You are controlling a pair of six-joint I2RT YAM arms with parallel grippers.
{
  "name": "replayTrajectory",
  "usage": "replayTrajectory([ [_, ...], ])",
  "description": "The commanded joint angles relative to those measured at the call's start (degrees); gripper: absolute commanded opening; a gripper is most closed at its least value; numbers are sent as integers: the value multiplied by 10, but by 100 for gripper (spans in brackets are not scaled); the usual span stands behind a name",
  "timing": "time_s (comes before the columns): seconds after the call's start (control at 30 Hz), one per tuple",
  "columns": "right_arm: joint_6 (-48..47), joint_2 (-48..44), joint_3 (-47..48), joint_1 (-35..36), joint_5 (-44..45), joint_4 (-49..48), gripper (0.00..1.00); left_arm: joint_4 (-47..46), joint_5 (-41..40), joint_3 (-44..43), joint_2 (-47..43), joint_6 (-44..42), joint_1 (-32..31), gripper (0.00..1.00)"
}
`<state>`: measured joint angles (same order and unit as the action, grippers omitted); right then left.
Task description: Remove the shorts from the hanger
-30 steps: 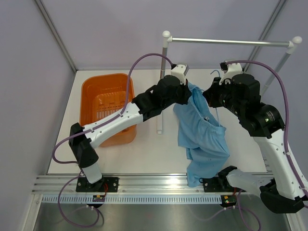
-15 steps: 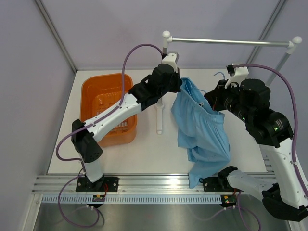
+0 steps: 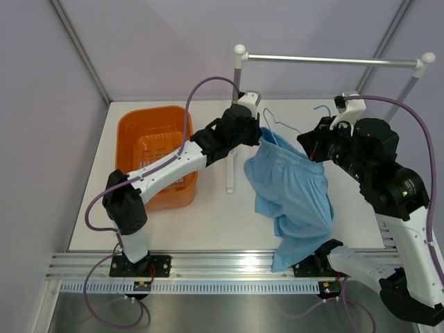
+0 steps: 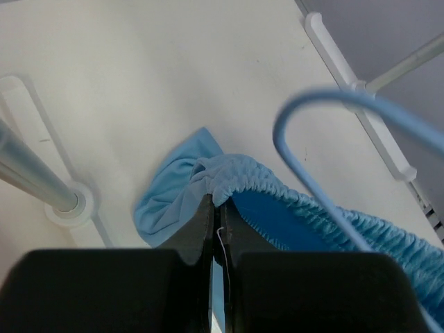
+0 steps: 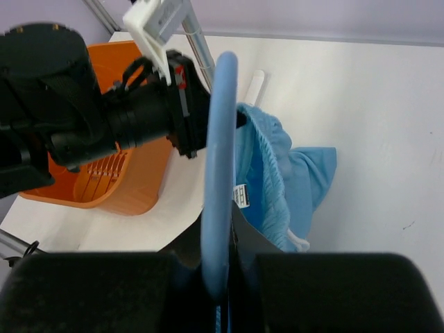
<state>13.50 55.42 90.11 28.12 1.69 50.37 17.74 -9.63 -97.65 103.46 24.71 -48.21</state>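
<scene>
The light sky-blue shorts [image 3: 290, 194] hang limp between my two grippers, their lower end trailing down to the table's front rail. My left gripper [image 3: 259, 136] is shut on the elastic waistband at the upper left corner; the left wrist view shows the fingers [image 4: 216, 215] pinching the shorts [image 4: 291, 211]. The thin light-blue wire hanger [image 3: 281, 125] shows bare above the waistband, its hook near my right wrist. My right gripper [image 3: 310, 147] is shut on the hanger [image 5: 218, 139], with the shorts [image 5: 277, 180] beside it. The hanger [image 4: 305, 173] crosses over the waistband.
An orange basket [image 3: 149, 156] stands at the left, under my left arm. A silver rail [image 3: 333, 60] on white-capped posts runs across the back. A white post base [image 3: 230, 173] lies left of the shorts. The slotted metal rail [image 3: 208, 267] runs along the near edge.
My left gripper has pulled the waistband down and to the left, away from the right gripper. The hanger's wire now shows bare above the shorts. The right gripper has shifted slightly right.
</scene>
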Motion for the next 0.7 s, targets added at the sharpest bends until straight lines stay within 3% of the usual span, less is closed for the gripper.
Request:
replayTrajectory([
  [0.0, 16, -12, 10, 5, 16, -45, 0, -80, 20, 68, -60, -55, -14, 0],
  [0.1, 19, 6, 9, 5, 44, -66, 0, -154, 91, 128, -136, -96, -56, 0],
  [0.23, 19, 28, 5, 6, 86, -102, 0, -198, 170, 204, -233, -219, -170, 0],
  [0.4, 13, 75, 23, 5, 142, -139, 0, -112, 291, 185, -277, -244, -214, 0],
  [0.53, 6, 115, 49, 5, 176, -148, 0, -86, 207, 178, -300, -259, -233, 0],
  [0.67, 4, 158, 116, 4, 282, -126, 0, -35, 47, 146, -318, -274, -234, 0],
])
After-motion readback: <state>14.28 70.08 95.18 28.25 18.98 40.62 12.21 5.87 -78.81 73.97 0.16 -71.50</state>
